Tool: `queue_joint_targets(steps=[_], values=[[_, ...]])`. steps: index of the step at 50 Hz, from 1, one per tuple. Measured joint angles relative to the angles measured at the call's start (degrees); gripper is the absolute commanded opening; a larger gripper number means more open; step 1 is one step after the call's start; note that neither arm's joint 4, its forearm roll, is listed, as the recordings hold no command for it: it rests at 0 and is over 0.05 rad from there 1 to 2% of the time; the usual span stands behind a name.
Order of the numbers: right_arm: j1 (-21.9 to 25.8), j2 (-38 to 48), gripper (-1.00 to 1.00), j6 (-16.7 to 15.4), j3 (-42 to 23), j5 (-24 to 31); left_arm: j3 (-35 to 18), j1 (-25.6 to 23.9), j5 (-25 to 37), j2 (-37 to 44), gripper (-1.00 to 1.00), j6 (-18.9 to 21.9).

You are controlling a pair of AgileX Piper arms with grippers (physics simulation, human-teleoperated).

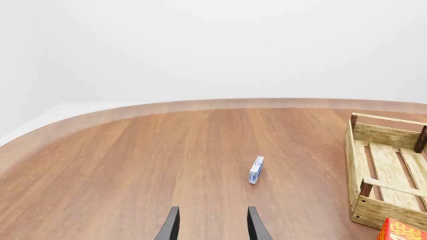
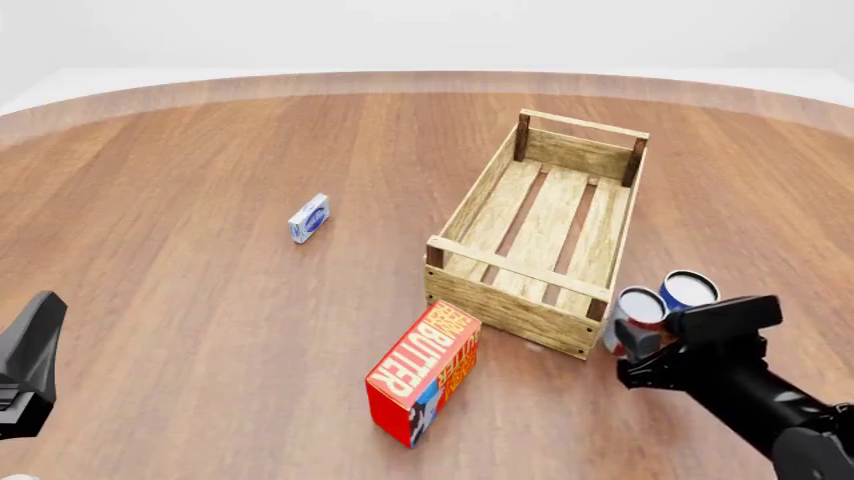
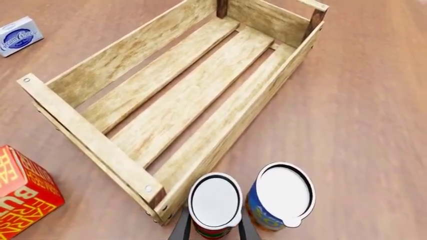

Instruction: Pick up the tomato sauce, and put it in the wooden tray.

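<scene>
The tomato sauce [image 3: 215, 200] is a small can with a silver-white top and a red label. It stands on the table just outside the near right corner of the wooden tray [image 3: 87, 132]. My right gripper [image 3: 213, 229] is shut on the can, one finger pressed to each side. From the front, the tomato sauce [image 2: 639, 306] sits at the tip of the right gripper [image 2: 638, 348], beside the wooden tray [image 2: 527, 268], which has nothing inside. At the far left my left gripper [image 1: 212, 222] is open and holds nothing; in the front view the left gripper [image 2: 32, 345] sits low at the left edge.
A blue-labelled can [image 3: 283, 195] stands touching or almost touching the tomato sauce on its right. A red butter box [image 2: 424, 372] lies in front of the tray's near left corner. A small blue-and-white box [image 2: 308, 218] lies on the table left of the tray.
</scene>
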Motion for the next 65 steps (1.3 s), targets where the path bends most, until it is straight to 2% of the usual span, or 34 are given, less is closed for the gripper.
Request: queue_joint_targets(steps=[34, 65], values=[[-1.9, -19.0, -1.0, -1.8, -1.3, 16.9, 0.0, 0.0, 0.0, 0.0, 1.0, 0.0], [-2.1, -33.9, -1.0, -2.0, -6.1, 33.1, 0.0, 0.0, 0.0, 0.0, 1.0, 0.0]])
